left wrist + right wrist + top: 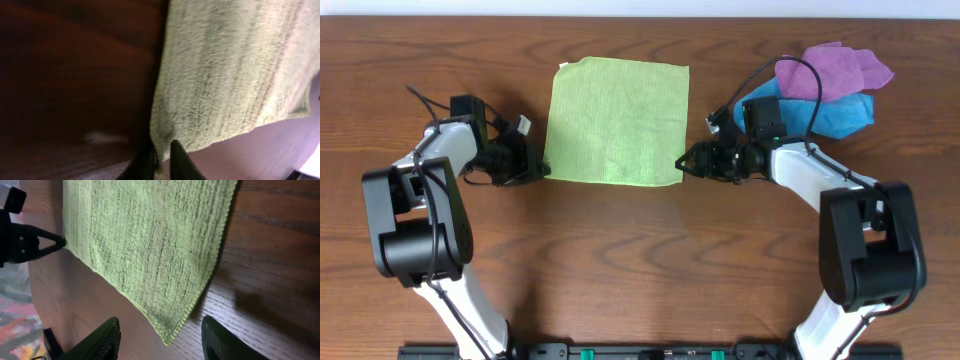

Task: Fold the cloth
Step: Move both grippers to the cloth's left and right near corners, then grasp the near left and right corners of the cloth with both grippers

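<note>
Overhead view: the cloth (618, 122) lies flat and spread on the wooden table (640, 270) between two robot arms. The left gripper (542, 170) is pinched tight on the cloth corner nearest it, fabric caught between its closed fingers, as the left wrist camera shows at close range. The right gripper (682, 162) stands parted at the corner nearest it. From the right wrist, that corner points into the gap between its two dark fingers (102, 340), neither of them closed on it. The rest of the cloth stretches out ahead of both sets of fingertips. Behind the right gripper, near its wrist, a bright blue cloth (825, 110) lies crumpled with a purple cloth (835, 68) overlapping it, both apart from the green square.
</note>
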Tool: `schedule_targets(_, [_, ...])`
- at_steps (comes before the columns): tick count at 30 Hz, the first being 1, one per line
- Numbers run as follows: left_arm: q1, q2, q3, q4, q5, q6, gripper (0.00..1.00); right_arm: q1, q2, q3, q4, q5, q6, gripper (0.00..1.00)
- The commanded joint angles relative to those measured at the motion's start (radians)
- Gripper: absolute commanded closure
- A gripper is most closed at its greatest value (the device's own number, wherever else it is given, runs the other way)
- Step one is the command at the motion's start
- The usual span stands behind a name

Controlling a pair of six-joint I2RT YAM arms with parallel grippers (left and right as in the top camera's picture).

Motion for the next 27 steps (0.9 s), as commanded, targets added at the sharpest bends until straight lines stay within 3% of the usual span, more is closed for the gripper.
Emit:
schedule_targets(1, [0.000,0.022,-0.009,-0.004,-0.008,0.008,0.94,0.029,0.005,-0.002,-0.001,-0.015,0.019,0.47])
schedule_targets(10, [0.000,0.022,-0.009,-0.018,-0.003,0.008,0.94,0.053,0.005,-0.002,-0.096,0.102,0.070,0.50])
schedule_targets(20, [0.000,0.022,-0.009,-0.023,-0.004,0.008,0.94,0.060,0.059,-0.002,-0.066,0.060,0.154,0.51])
schedule_targets(24, [0.000,0.022,-0.009,-0.023,-0.004,0.008,0.94,0.060,0.082,-0.002,-0.029,0.024,0.183,0.59])
schedule_targets(27, [0.000,0.022,-0.009,-0.023,-0.005,0.008,0.94,0.060,0.082,-0.002,-0.013,0.024,0.188,0.74])
